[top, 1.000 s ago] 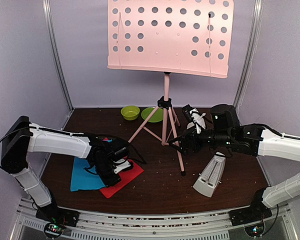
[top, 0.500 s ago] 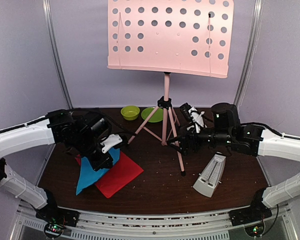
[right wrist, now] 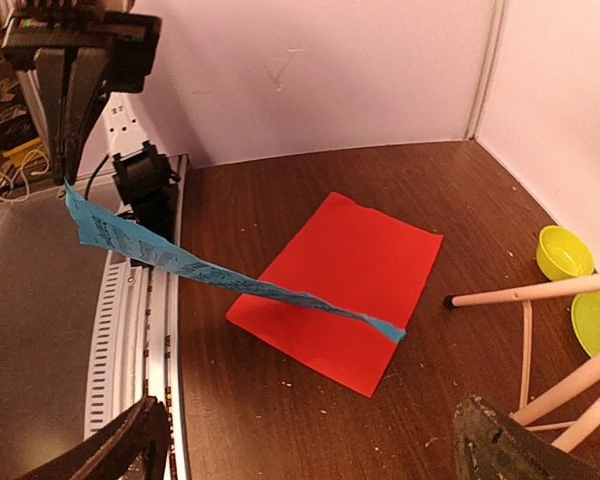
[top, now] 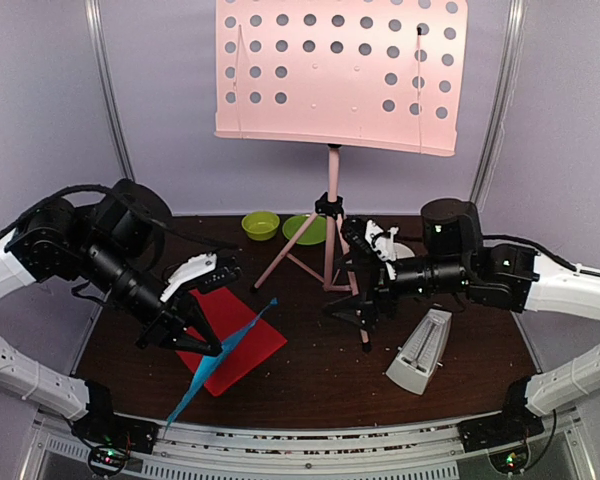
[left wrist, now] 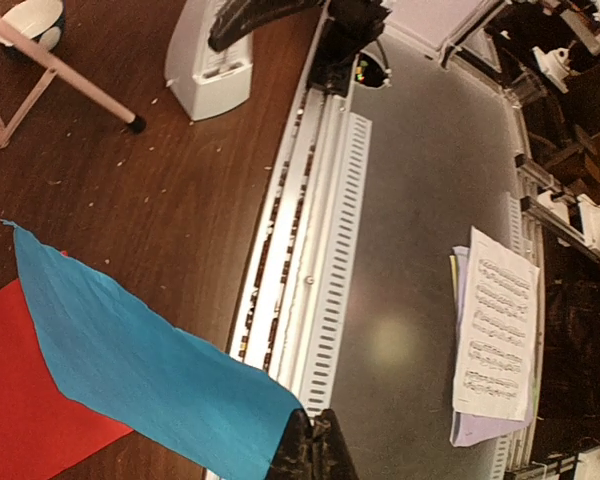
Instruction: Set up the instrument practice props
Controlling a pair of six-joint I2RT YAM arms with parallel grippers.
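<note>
My left tool point(left wrist: 310, 450) pinches the blue sheet point(left wrist: 130, 350), holding it above the red sheet point(right wrist: 345, 285) at the counter's point(top: 320, 385) front-left. My right tool point(top: 360, 298) gapes wide.

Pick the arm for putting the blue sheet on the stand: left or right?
Left: the left gripper is shut on the blue sheet, lifted clear of the table. The right gripper is open and empty beside the stand.
</note>
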